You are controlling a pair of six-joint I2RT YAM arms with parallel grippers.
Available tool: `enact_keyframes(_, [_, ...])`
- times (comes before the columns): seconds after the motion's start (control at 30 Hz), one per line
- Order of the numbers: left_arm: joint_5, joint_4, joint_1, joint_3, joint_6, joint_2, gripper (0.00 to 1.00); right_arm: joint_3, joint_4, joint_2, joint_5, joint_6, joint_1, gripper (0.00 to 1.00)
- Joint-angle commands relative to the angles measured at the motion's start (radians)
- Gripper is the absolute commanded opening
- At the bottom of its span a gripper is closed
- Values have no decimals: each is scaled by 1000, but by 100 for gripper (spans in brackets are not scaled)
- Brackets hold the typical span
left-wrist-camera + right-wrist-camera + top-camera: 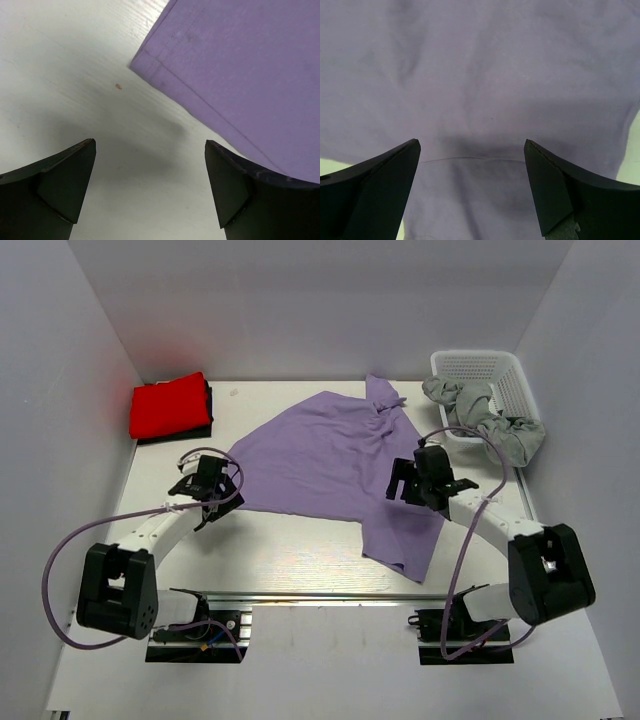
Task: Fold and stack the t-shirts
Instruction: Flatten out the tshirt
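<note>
lavender t-shirt [330, 455] lies spread, not folded, across the middle of the worktop [300, 560], wrinkled and lopsided. left gripper [208, 492] is opened wide and has hold of nothing; in its wrist view it [150, 144] hangs over bare worktop just beside the shirt's stitched left corner, with the hem running diagonally past its right finger. right gripper [415, 480] is also spread wide with nothing clamped; its wrist view [471, 142] shows only lavender cloth beneath it, and whether it touches the cloth i cannot tell.

open worktop lies in front of the shirt's near left edge and between the two arm bases. red t-shirt [170, 405] sits folded in the far left corner, well apart. white basket [500, 370] stands far right, a grey garment [490, 415] spilling over its rim.

the shirt's broad span runs left to right; a bunched point aims at the far wall, and a long flap reaches toward the near edge on the right.
</note>
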State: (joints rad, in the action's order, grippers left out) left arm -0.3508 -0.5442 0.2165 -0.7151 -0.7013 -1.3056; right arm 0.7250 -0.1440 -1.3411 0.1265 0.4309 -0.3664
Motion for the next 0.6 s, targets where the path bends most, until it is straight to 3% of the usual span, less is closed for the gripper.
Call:
enact_keyframes(0.0, [-10,47,-11,14,-32,66,99,8,-14,-75,59,37,3,90])
enact_keyframes(0.23, [-34,61,-52,14,-32,68,99,194,-14,-387,13,23,9,90])
enact_keyframes(0.37, [-2,79,-78,5,-43,46,99,408,-32,-579,51,0,14,90])
enact_keyframes(0.57, [29,79,-138,-17,-33,-15,99,632,-34,-684,10,-56,27,90])
